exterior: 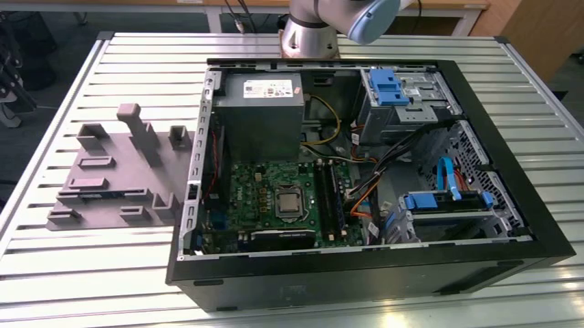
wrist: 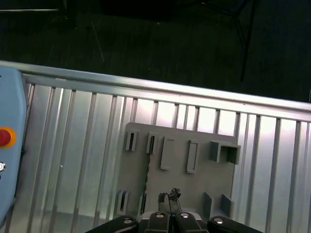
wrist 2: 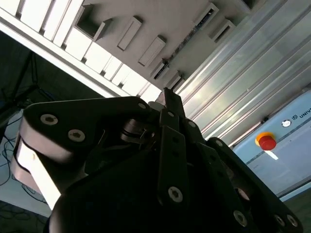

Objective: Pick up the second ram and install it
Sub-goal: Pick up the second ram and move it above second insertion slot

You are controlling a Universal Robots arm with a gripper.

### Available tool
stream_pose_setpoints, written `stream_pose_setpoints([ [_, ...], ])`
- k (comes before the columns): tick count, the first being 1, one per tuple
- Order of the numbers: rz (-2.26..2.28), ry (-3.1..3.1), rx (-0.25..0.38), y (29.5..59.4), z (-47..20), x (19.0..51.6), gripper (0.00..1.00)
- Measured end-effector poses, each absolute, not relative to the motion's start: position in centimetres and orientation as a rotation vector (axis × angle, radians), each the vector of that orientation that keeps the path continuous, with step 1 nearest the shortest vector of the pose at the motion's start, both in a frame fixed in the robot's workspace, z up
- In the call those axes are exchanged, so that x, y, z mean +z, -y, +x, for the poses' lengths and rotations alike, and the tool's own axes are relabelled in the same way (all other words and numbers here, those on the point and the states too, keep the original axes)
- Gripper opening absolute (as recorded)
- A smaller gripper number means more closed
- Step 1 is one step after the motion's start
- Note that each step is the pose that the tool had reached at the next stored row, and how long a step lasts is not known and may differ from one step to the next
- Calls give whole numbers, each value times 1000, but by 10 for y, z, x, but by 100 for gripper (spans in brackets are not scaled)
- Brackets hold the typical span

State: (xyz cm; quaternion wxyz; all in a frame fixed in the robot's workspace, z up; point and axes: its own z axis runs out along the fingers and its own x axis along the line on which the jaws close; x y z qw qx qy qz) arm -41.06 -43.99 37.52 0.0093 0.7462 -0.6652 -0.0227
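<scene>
The second ram [wrist: 147,167] is a thin dark stick standing on edge in a slot of the grey fixture plate [wrist: 180,184]. In the exterior view it shows as a dark strip [exterior: 91,194] on the lower part of the fixture [exterior: 119,171], at the exterior view's left of the open computer case [exterior: 365,273]. My gripper [wrist: 169,196] hangs high above the fixture, well apart from the ram, fingers shut with nothing between them. The second wrist view has the closed fingertips [wrist 2: 171,99] pointing toward the fixture [wrist 2: 131,34]. The motherboard's long black slots [exterior: 330,195] lie inside the case.
The arm's base [exterior: 308,34] stands behind the case. A red button [wrist: 4,137] on a pale blue unit sits beside the slatted metal table [wrist: 73,160]. Tall grey blocks [exterior: 137,130] rise from the fixture. Cables and blue drive brackets [exterior: 438,201] fill the case's right side.
</scene>
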Motion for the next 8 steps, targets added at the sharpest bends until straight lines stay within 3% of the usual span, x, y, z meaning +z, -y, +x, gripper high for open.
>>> stream_pose_setpoints([
  [8,2182,2237,-72,440,-411,374,11],
])
